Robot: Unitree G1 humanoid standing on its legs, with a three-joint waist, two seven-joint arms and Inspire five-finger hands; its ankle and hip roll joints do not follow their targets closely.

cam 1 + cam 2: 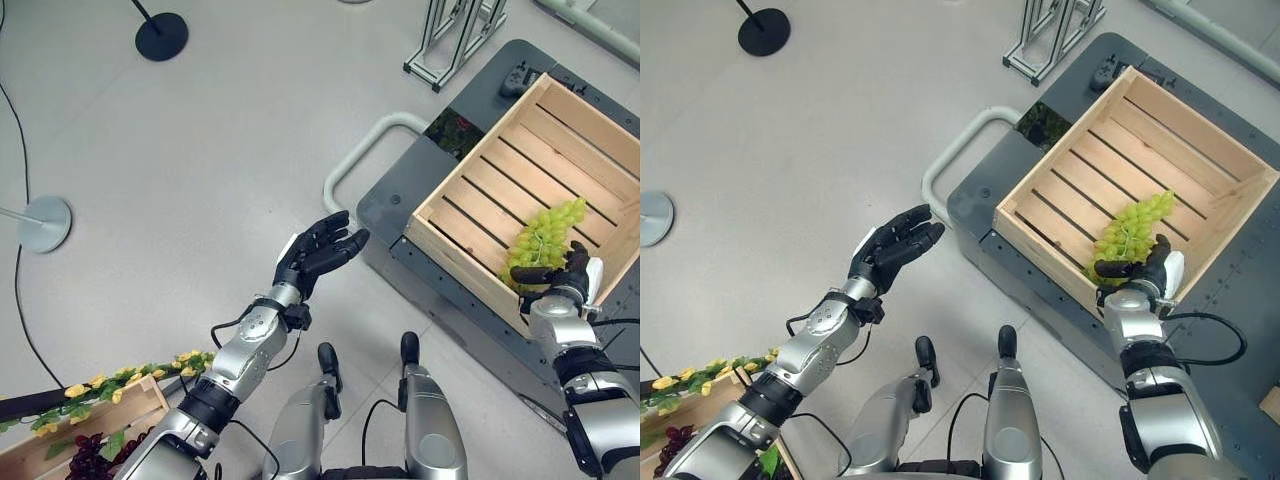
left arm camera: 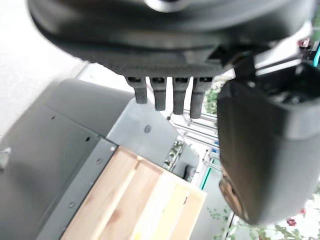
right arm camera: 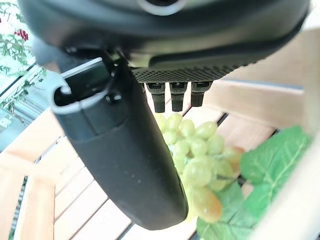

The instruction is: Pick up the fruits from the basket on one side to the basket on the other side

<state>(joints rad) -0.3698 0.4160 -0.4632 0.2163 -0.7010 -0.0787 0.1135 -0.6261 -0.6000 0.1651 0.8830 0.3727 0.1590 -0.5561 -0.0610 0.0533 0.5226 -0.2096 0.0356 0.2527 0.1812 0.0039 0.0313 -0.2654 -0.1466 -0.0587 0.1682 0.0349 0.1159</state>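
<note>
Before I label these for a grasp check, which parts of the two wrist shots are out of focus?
In the right wrist view the right robot hand looms soft-edged and dark, while the green grapes past it are fairly clear. In the left wrist view the left robot hand is a blurred mass, and the wooden crate beyond it is also soft.
</note>
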